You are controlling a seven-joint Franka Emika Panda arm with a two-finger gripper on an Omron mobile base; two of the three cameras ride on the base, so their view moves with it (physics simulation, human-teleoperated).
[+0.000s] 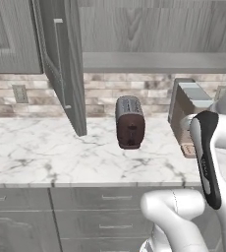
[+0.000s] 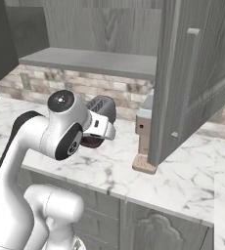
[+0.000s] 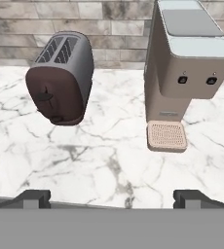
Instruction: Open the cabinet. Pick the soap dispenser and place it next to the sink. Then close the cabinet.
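The cabinet hangs above the counter with both doors swung out. Its left door shows edge-on, and its right door juts toward me with a slim vertical handle. Its plain grey shelf is bare where I can see it. The soap dispenser and the sink are out of view. My gripper hovers over the front edge of the marble counter, its fingertips far apart, open, with nothing between them.
A dark brown toaster stands at the back of the counter, with a beige coffee machine to its right, partly under the right door. Grey drawer fronts run below the counter. A wall outlet sits far left.
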